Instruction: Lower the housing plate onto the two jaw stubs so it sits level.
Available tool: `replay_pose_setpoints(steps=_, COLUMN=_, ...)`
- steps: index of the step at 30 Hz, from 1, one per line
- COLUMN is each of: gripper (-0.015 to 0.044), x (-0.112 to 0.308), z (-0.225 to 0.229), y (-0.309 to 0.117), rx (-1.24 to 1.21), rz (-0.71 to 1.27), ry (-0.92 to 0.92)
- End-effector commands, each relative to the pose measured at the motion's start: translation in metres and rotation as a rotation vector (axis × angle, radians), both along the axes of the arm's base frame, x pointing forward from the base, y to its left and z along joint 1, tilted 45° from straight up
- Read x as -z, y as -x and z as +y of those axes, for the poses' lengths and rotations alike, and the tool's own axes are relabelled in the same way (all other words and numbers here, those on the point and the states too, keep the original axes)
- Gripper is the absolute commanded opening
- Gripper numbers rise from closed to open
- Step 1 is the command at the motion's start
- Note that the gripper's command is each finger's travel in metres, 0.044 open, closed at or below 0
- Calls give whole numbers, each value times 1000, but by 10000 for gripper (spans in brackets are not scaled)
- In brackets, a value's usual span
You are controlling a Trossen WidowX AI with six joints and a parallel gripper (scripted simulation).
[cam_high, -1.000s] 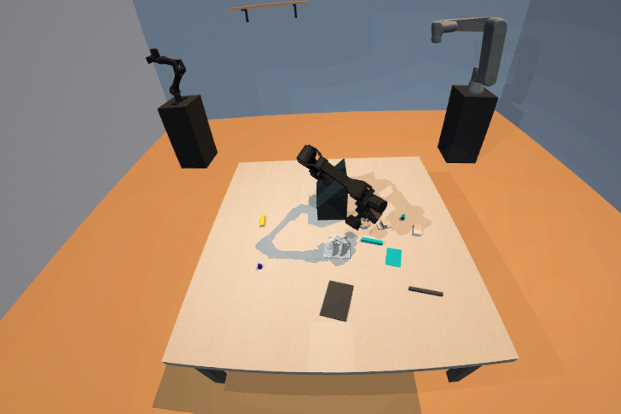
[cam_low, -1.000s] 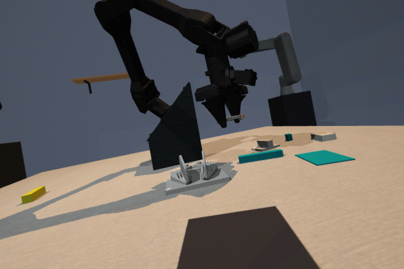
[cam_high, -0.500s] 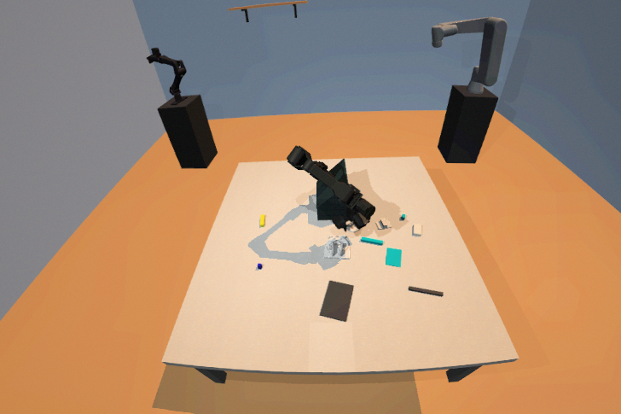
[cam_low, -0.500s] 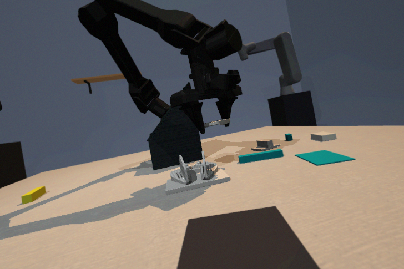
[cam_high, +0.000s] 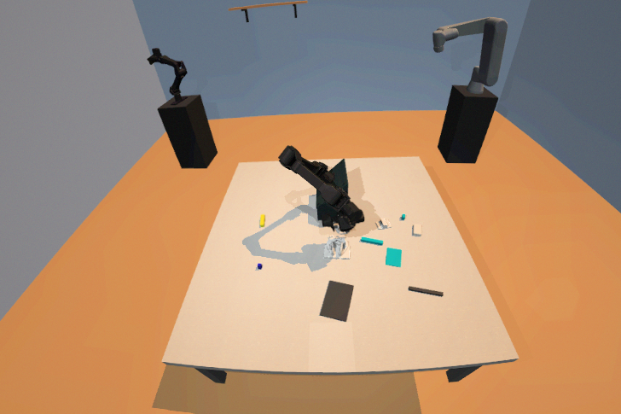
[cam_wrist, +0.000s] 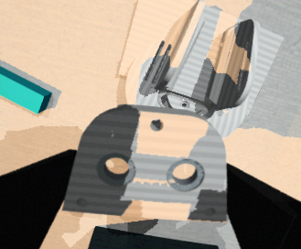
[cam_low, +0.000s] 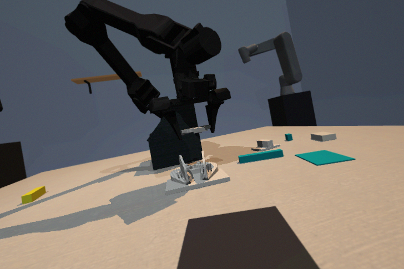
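Observation:
The grey housing plate [cam_low: 195, 130] [cam_wrist: 158, 157] has a rounded edge and two large ringed holes. My gripper [cam_low: 196, 132] is shut on it by its two sides and holds it in the air, slightly tilted in the exterior view. The base [cam_high: 337, 247] [cam_low: 215, 180] lies on the table with the two jaws [cam_low: 183, 168] [cam_low: 203, 166] standing up on it. The plate is above and behind the base, apart from the jaws. In the wrist view the base and jaws show beyond the plate's rounded edge. The jaw stubs cannot be made out clearly.
A teal bar [cam_high: 371, 241] [cam_low: 261, 156] [cam_wrist: 16, 87], a teal square [cam_high: 393, 257] [cam_low: 324, 157] and a small grey stand [cam_high: 383, 223] [cam_low: 264, 143] lie right of the base. A dark panel [cam_high: 336, 300] [cam_low: 241, 239] lies in front. A dark angular block [cam_low: 176, 148] stands behind.

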State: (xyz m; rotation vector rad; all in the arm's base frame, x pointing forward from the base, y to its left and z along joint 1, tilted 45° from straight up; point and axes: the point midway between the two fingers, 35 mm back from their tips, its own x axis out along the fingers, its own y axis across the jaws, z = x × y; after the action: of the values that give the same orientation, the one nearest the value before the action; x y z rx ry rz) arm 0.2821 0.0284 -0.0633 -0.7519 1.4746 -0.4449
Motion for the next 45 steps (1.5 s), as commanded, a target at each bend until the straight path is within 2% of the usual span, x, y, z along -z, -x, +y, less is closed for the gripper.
replay_pose_setpoints(steps=1, gripper=351, x=-11, z=-11, y=-2, rx=70, rz=-79, ry=-1)
replay_pose_setpoints(steps=7, gripper=351, x=-20, z=-23, y=-2, rx=143, rz=-147, ry=1)
replay_pose_setpoints(steps=45, gripper=351, x=-20, z=-23, y=-2, rx=153, rz=-156, ry=0)
